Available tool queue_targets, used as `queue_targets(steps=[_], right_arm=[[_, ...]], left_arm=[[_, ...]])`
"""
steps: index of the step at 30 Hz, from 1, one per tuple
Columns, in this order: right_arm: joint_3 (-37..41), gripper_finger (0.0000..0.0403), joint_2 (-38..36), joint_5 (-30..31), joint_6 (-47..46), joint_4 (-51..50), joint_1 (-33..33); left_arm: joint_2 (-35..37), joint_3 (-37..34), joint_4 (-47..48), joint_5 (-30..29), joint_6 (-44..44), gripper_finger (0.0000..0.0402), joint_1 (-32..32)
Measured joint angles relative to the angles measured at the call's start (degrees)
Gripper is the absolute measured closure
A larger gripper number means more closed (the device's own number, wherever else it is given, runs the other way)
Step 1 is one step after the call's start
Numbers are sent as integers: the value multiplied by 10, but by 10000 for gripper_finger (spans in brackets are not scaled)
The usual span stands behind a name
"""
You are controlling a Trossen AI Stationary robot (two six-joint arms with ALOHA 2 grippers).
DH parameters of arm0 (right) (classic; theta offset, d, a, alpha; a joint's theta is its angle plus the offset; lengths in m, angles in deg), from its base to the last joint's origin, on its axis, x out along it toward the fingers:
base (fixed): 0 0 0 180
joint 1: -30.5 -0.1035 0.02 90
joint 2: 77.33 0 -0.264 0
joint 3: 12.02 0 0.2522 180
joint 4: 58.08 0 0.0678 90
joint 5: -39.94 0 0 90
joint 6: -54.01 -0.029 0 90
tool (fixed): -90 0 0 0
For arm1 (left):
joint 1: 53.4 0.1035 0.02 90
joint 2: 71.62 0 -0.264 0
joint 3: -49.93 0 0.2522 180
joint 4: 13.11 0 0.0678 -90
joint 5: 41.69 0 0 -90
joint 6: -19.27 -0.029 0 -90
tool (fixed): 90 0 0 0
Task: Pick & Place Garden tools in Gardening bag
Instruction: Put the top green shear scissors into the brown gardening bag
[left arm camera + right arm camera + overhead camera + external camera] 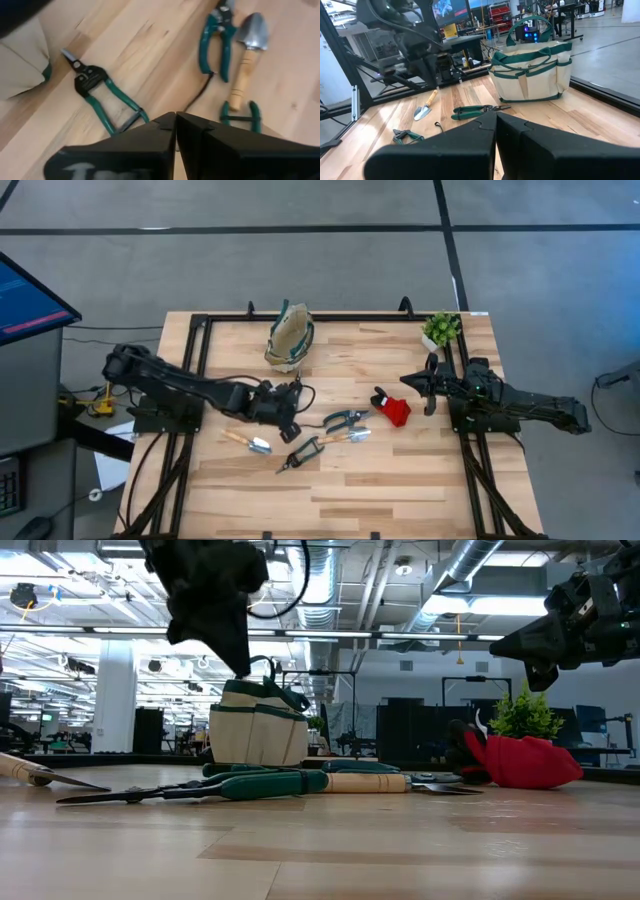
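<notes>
Behind your wooden table the low view takes in a wide workshop hall with ducts overhead. Take the bag as your landmark: it stands near the table's far edge, cream with green trim, loop handles up.

Your left gripper hangs above the table on the near side of the bag, fingers pressed together and holding nothing. Just past it, toward the right arm, lie the green-handled pruners and a wood-handled tool. Nearer to you than those lie the clippers, and the trowel lies toward the left arm's side, all flat on the wood.

The red-and-black piece sits well to the right of the bag. Your right gripper hovers just beside it, also closed on nothing. A small potted plant stands at the far right corner, level with the bag.
</notes>
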State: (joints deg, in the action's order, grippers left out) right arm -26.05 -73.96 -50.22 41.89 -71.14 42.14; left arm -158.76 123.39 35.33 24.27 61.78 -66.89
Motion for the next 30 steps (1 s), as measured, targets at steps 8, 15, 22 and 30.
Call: queue_targets(steps=[8,15,22,30], right_arm=[[0,403,0,0,0,0,0],[0,403,0,0,0,0,0],[0,403,0,0,0,0,0],[0,403,0,0,0,0,0]], left_arm=[[-9,-34,2,1,58,390,29],[-6,-79,-1,-1,99,340,41],[-8,-141,-95,-14,134,264,64],[-8,-174,-156,-23,135,214,105]])
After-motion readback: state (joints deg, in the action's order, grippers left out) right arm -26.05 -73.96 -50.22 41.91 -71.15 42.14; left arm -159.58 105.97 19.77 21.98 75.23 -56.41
